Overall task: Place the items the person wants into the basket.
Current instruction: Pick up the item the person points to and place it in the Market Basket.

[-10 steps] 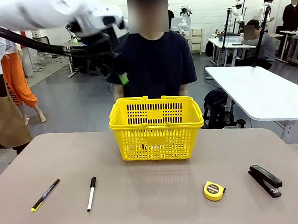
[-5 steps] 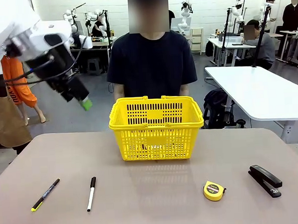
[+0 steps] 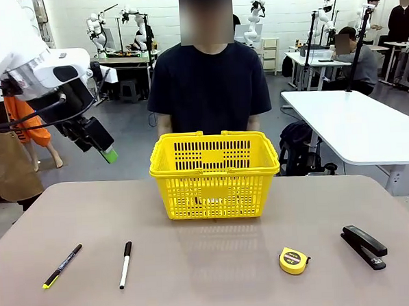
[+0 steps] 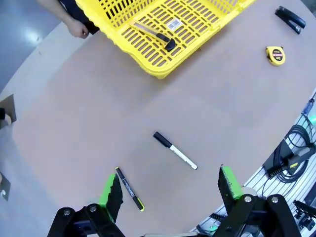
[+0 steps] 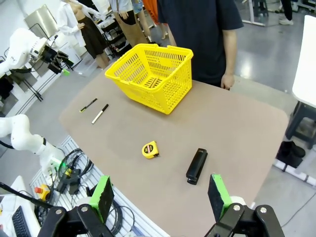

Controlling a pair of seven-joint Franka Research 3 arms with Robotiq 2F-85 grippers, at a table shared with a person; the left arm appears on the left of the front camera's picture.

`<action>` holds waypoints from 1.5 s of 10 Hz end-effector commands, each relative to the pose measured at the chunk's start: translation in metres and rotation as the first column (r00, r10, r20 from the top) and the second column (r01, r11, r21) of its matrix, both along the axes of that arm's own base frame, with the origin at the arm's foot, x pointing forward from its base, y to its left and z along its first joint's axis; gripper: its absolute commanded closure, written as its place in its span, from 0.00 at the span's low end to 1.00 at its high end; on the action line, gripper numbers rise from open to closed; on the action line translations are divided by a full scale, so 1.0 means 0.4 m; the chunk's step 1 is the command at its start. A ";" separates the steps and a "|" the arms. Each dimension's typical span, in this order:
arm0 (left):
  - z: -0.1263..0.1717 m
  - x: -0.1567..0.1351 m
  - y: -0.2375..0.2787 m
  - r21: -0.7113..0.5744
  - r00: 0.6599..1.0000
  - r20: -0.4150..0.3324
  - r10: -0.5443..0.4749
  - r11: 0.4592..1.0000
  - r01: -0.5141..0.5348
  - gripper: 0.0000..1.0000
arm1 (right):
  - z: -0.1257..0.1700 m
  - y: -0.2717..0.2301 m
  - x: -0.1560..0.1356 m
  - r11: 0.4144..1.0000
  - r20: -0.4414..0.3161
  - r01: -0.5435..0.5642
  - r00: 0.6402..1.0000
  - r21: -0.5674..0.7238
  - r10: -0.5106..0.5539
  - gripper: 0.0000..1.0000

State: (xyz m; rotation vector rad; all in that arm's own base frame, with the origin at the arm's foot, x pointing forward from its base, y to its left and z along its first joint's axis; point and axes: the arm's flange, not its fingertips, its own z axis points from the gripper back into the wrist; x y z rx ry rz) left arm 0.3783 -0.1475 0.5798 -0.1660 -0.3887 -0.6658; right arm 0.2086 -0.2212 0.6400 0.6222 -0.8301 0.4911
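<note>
knife lies in basket, likely a wanted item; marker near left, stapler near right wait on counter; left gripper, right gripper wide, empty, raised clear.

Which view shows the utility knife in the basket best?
Left wrist view: it looks down into the basket, where the utility knife lies flat on the floor. From the front, the lattice wall screens it. In the right wrist view the basket's contents are too small to tell.
</note>
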 end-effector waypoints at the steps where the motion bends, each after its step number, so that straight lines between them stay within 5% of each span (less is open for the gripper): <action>1: 0.025 -0.030 0.002 -0.016 1.000 0.026 -0.011 1.000 0.011 0.00 | 0.002 0.002 0.003 1.000 0.016 -0.018 1.000 0.008 0.018 0.00; 5: 0.028 -0.021 -0.002 -0.007 1.000 0.027 -0.007 1.000 0.007 0.00 | 0.002 0.002 0.003 1.000 0.016 -0.018 1.000 0.008 0.018 0.00; 7: 0.117 -0.102 0.146 -0.190 0.930 0.155 -0.332 0.914 0.358 0.00 | 0.002 0.002 0.003 1.000 0.016 -0.018 1.000 0.008 0.018 0.00; 10: 0.261 -0.158 0.451 -0.234 0.818 0.280 -0.503 0.790 0.566 0.00 | 0.002 0.002 0.003 1.000 0.016 -0.018 1.000 0.008 0.018 0.00; 12: 0.227 -0.237 0.639 -0.210 0.801 0.417 -0.430 0.812 0.545 0.00 | 0.002 0.002 0.003 1.000 0.016 -0.018 1.000 0.008 0.018 0.00; 14: 0.213 -0.206 0.802 -0.201 0.810 0.429 -0.400 0.832 0.517 0.00 | 0.002 0.002 0.003 1.000 0.016 -0.018 1.000 0.008 0.018 0.00; 15: 0.154 -0.254 0.845 -0.227 0.819 0.440 -0.369 0.836 0.499 0.00 | 0.002 0.002 0.003 1.000 0.016 -0.018 1.000 0.008 0.018 0.00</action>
